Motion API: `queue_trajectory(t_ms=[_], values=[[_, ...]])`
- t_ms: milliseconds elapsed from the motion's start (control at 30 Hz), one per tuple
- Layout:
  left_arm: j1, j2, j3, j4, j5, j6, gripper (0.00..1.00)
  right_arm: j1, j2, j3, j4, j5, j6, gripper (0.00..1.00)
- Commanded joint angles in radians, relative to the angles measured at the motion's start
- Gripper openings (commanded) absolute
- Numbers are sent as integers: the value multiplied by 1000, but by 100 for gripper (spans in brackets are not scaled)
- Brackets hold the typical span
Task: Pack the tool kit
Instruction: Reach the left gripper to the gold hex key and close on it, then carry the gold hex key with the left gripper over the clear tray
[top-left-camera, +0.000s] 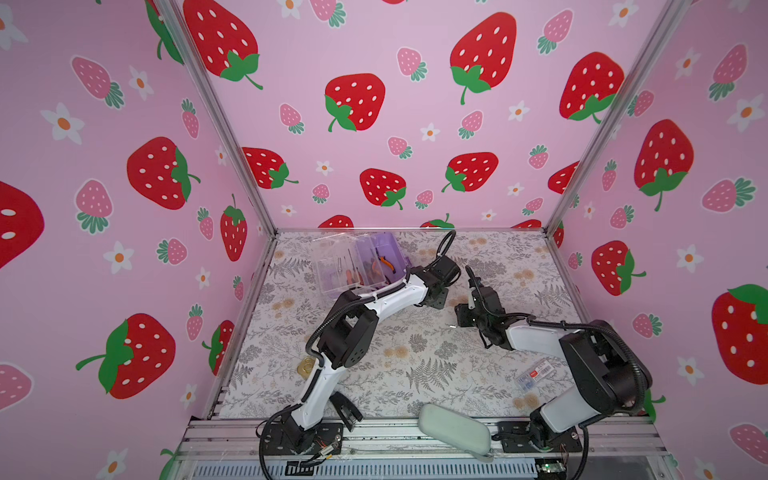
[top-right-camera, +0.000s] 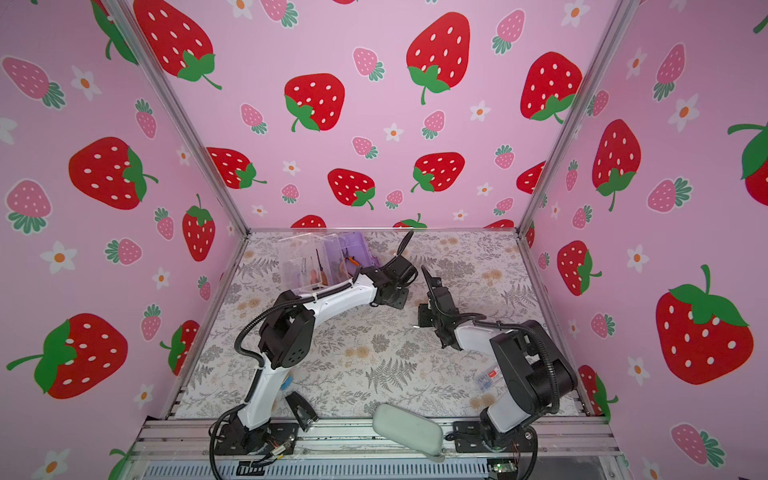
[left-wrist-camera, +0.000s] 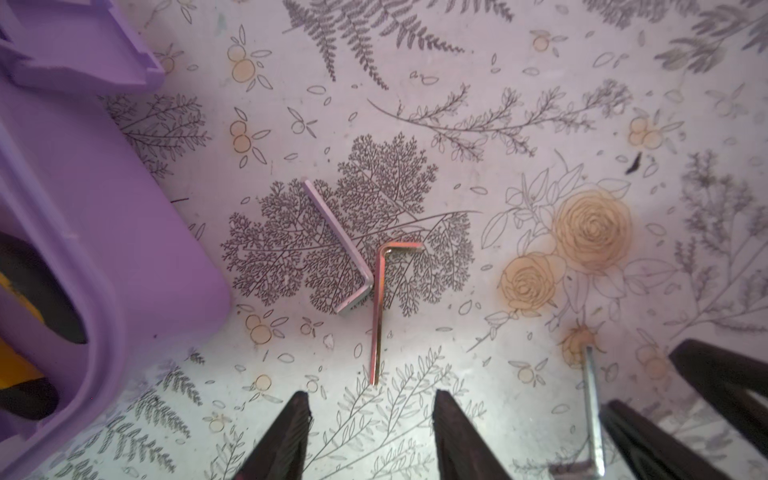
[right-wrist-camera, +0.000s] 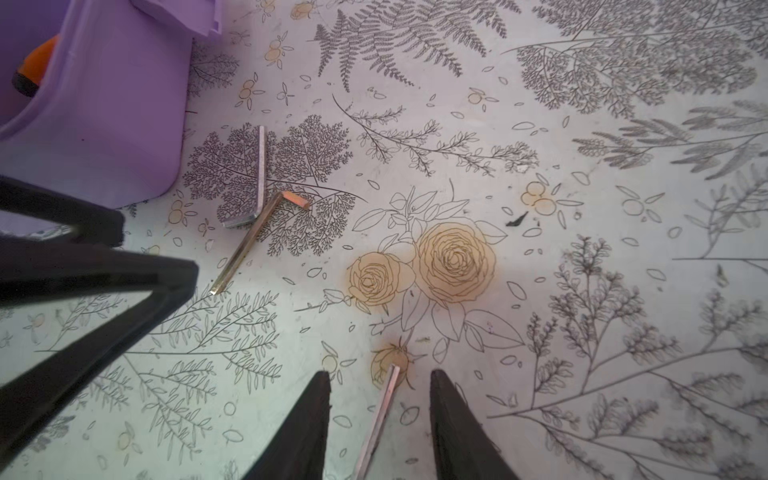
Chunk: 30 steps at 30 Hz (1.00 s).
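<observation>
The floral-printed table (top-left-camera: 415, 374) is worked by both arms at once. The tool kit (top-left-camera: 361, 262) is set at its far left in both top views with the lid thrown open. Its lilac base (left-wrist-camera: 124, 208) is just beside the loose keys. The step in hand is judged to be the picking of hex keys off the table for the case.

The left gripper (left-wrist-camera: 372, 395) is held low with its jaws moderately apart and nothing between them. The end of the gold hex key (left-wrist-camera: 379, 316) is lined up just ahead of the gap. The right gripper (right-wrist-camera: 380, 374) is likewise parted. The thin silver hex key (right-wrist-camera: 380, 415) is straddled with a gap on either side, so nothing is gripped yet.

Each key is best taken across its long shank, with the fingertips brought right down to the table, since so flat a thing is easily missed or flicked away. The broad silver hex key (left-wrist-camera: 332, 232) is laid against the gold one, or all but against it. A straight lift is therefore advised, so that the neighbour is not dragged. As the two grippers are near each other, room should be kept between them.
</observation>
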Motion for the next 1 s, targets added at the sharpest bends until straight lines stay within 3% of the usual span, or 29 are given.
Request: queue_trajectory(t_ms=[0,300,800,967], values=[[5,41,49,26,25,-3,42,-2,27,29,-13,-36,19,42],[28,117,90,16,71,-27,36,-10,40,33,-16,-60,31,42],[35,129,79,5,90,-47,0,-19,61,39,-13,-89,39,42],[34,77,39,1,88,-56,0,-20,57,37,-13,-96,39,41]])
